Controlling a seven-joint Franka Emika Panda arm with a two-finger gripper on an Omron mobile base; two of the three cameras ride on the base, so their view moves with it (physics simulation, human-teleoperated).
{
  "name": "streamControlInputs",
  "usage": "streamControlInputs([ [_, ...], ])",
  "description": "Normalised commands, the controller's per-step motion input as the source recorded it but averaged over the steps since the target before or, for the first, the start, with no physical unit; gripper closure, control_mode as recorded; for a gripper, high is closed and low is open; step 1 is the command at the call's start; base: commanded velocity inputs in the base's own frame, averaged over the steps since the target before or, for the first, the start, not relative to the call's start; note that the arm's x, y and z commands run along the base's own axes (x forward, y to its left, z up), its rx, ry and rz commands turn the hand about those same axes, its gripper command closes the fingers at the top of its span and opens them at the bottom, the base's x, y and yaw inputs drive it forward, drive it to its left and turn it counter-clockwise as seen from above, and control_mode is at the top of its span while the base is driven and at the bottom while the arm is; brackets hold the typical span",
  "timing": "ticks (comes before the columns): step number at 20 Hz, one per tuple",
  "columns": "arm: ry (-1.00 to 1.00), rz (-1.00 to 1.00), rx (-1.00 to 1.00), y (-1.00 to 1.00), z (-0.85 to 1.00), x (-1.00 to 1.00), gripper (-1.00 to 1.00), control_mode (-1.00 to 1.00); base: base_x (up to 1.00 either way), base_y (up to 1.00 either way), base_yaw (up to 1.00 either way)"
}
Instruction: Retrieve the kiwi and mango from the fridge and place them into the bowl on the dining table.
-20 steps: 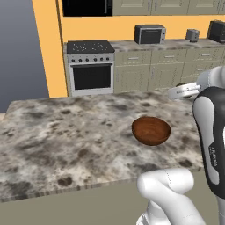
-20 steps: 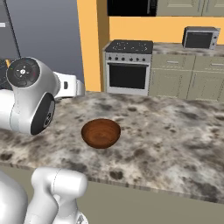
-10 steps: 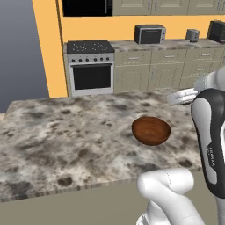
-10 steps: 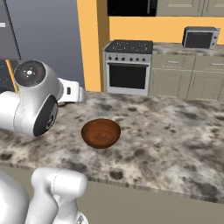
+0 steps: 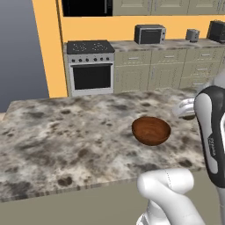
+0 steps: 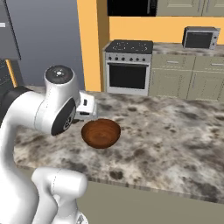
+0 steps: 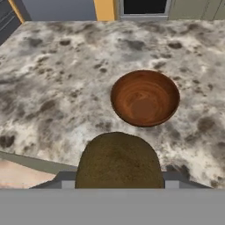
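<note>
The gripper (image 7: 117, 182) is clamped on the kiwi (image 7: 117, 160), hanging near the table edge, short of the bowl (image 7: 145, 97). Let go here and I'd guess it lands on the dining table (image 7: 52, 88) and rolls off. Nothing sits between fruit and bowl. Far back are the oven (image 5: 91, 72) and microwave (image 5: 149, 34).

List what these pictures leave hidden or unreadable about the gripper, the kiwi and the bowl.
- Gripper, hand view: the kiwi hides the fingertips, so pad contact is unseen.
- Kiwi, hand view: its lower part is cut off at the bottom.
- Bowl, left base view: the near wall hides part of the inside.
</note>
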Motion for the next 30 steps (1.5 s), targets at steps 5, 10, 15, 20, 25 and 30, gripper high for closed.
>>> streamControlInputs([
  [5,0.22,0.0,0.0,-0.24,-0.4,0.15,1.0,-1.0,0.0,0.0,0.0],
  [10,0.14,0.0,0.0,-0.03,-0.44,0.37,1.0,-1.0,0.0,0.0,0.0],
  [15,0.12,0.0,0.0,0.0,-0.4,0.52,1.0,-1.0,0.0,0.0,0.0],
  [20,0.06,0.0,0.0,0.0,-0.35,0.46,1.0,-1.0,0.0,0.0,0.0],
  [25,-0.01,0.0,0.0,0.0,-0.29,0.21,1.0,-1.0,0.0,0.0,0.0],
  [30,-0.05,-0.1,0.0,0.0,-0.35,0.29,1.0,-1.0,0.0,0.0,0.0],
])
